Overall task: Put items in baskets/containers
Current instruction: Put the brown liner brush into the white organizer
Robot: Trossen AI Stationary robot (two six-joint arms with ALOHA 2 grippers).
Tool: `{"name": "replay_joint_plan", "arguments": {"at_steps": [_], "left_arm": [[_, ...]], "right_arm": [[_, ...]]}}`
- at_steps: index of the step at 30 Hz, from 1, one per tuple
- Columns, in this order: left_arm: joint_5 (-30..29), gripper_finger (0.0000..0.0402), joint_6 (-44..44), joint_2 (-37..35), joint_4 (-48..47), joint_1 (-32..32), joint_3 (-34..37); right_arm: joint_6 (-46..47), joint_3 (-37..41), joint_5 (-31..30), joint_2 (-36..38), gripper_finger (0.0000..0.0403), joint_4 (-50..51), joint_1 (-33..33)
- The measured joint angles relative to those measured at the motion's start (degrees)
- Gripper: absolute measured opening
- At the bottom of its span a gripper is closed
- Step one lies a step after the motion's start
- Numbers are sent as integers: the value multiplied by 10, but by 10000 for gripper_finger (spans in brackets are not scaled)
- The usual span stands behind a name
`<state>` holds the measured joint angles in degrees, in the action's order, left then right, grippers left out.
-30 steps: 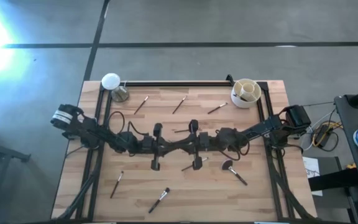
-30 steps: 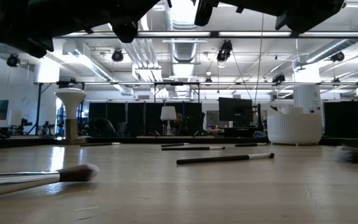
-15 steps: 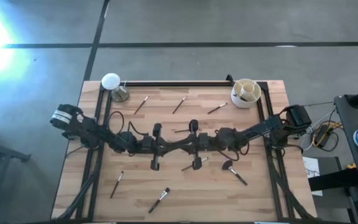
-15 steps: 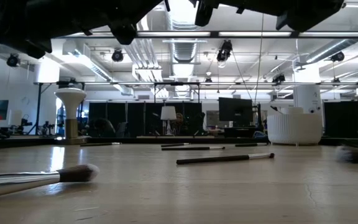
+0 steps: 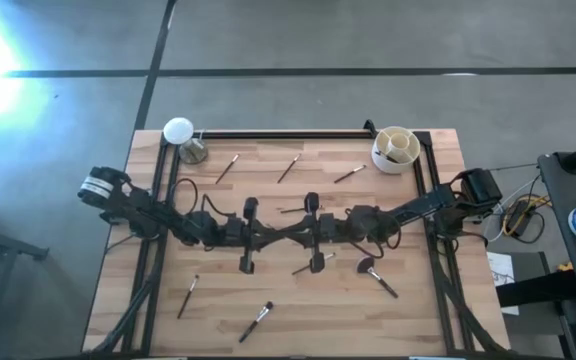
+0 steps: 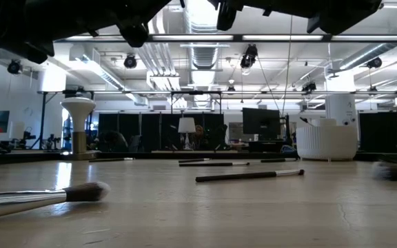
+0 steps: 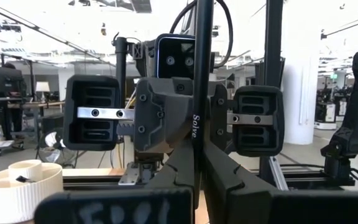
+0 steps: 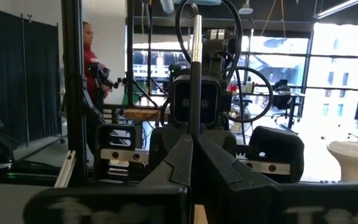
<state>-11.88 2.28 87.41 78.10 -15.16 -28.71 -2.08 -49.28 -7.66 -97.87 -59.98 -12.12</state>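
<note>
Overhead, both arms hanging over mid-table, wrists facing each other. Left gripper (image 5: 286,232) fingers pressed together, gripping a makeup brush. Right gripper (image 5: 290,236) likewise pinched tight on a makeup brush. Cream-white divided cup (image 5: 395,149) sitting at table's far right corner. Makeup brushes lying scattered well apart from cup: three (image 5: 289,169) in far row left of cup, fluffy-headed brush (image 5: 375,276) nearer front, two more (image 5: 256,321) farther from cup toward front left.
</note>
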Motion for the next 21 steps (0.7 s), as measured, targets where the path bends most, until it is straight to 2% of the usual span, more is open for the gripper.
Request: {"name": "replay_joint_plan", "arguments": {"at_steps": [9,21], "left_arm": [[-1,6,0,-4,-4,0,1],[-11,6,0,-13,-3,0,9]], "right_arm": [[-8,0,0,23,13,68,0],[-5,0,-1,26,13,76,-2]]}}
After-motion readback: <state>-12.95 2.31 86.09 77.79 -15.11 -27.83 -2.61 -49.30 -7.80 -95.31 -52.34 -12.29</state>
